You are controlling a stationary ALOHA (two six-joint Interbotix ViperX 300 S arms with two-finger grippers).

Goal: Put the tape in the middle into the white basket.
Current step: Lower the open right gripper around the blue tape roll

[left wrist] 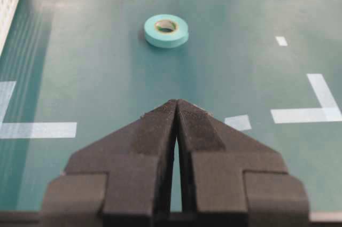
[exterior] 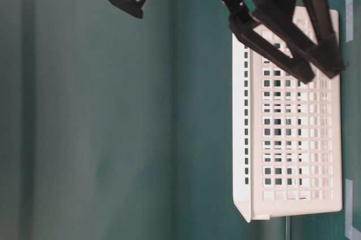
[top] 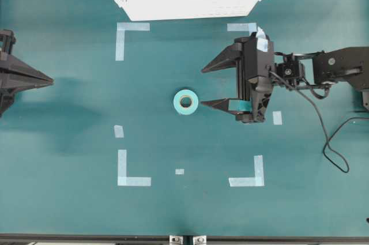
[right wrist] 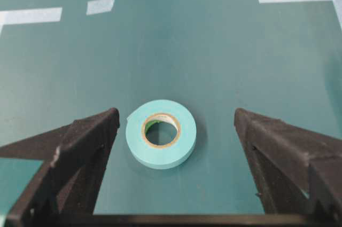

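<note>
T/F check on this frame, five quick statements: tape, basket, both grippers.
1. The tape lies flat on the table. True.
2. The right gripper is shut on the tape. False: its jaws stand wide open, with the roll on the table ahead of the gap, untouched.
3. The left gripper is shut. True: its jaws meet at the tips, holding nothing.
4. The tape is inside the basket. False: it sits mid-table, apart from the basket.
5. The left gripper is over the tape. False: it is at the table's left edge, far from the roll.
</note>
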